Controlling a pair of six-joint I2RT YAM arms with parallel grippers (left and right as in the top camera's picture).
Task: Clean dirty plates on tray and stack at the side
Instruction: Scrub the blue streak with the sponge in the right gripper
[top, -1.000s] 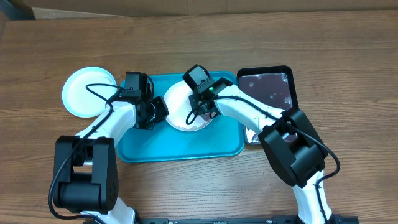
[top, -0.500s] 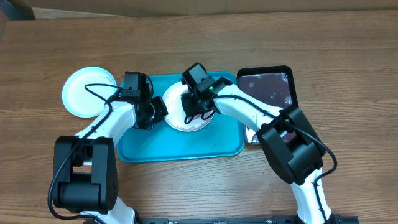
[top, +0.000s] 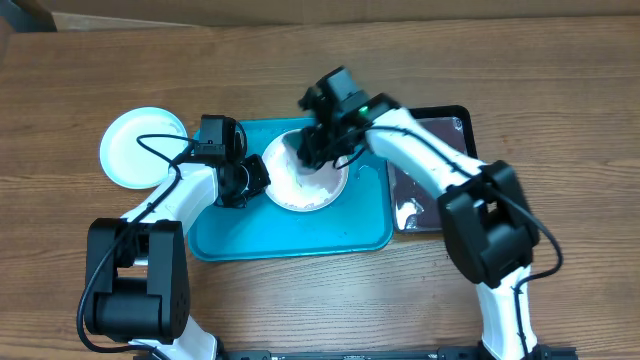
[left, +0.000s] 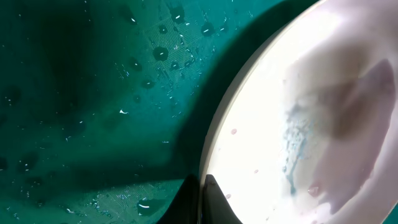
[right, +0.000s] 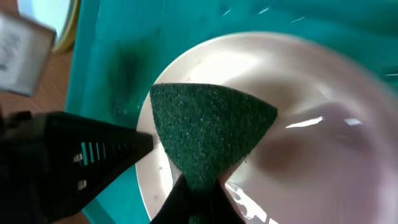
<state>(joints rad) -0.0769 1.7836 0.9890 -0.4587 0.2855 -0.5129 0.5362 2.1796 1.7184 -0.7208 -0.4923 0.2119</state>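
From 2 o'clock, the right gripper (right: 194, 198) pinched a green sponge (right: 208, 127) over the white plate (top: 303, 188). The left gripper (top: 250, 180) clamped its 9 o'clock rim.

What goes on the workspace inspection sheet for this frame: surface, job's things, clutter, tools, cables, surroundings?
Surface: wooden table.
Job's things: white plate on the wet turquoise tray, with a faint teal smear on it; side plate on the table left of the tray.
Clutter: wet black tray right of the turquoise one.
Tools: left tool pinches the white plate's rim; right tool holds a green sponge over that plate.
Cables: black cable along the left arm, passing over the side plate.
Surroundings: tan board beyond the far edge.
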